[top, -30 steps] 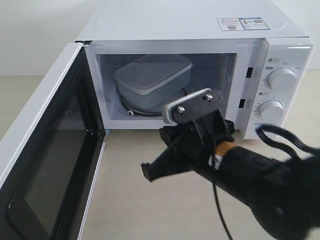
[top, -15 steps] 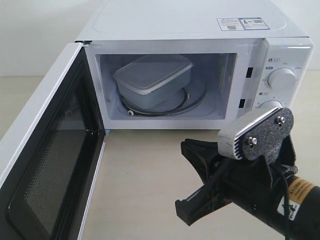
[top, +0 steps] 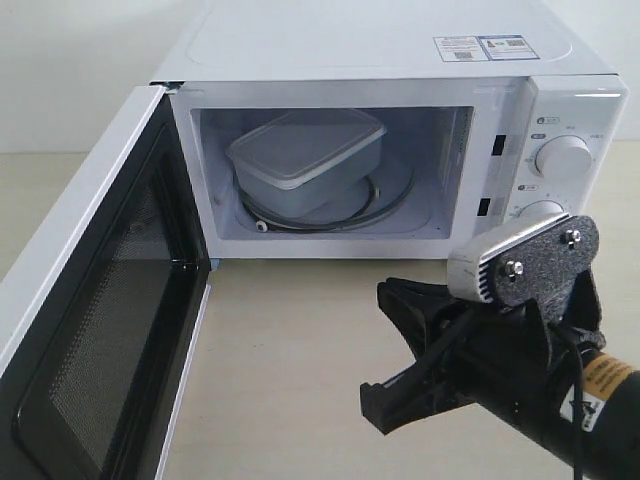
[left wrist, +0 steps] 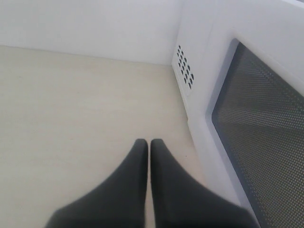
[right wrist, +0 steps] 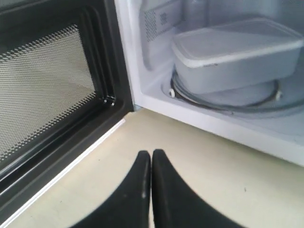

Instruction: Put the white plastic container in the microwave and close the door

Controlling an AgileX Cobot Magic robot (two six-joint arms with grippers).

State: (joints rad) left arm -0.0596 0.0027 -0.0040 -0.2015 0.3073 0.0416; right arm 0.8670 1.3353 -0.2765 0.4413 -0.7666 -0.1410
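Pale wood-toned surface runs under everything, with a plain light wall behind. On it stands the microwave, its cavity fully exposed. The door is swung wide toward the camera, its black mesh inner face showing. The white plastic container is already inside, lid on, sitting skewed on the turntable ring toward the back left of the cavity, so what is left to do is the closing.

The right gripper hangs low in front of the opening, well apart from the container. Its own camera shows the jaws together with nothing between them. The left gripper, jaws also pressed together and empty, sits just beside the door's outer face, near the window.

The main risk, as I judge it, is the right arm standing in the door's swing path: a push from the left would drive the door into it. Closed tips could also skid across the smooth panel. A push close to the hinge might shove the whole microwave along the surface instead of latching the door.
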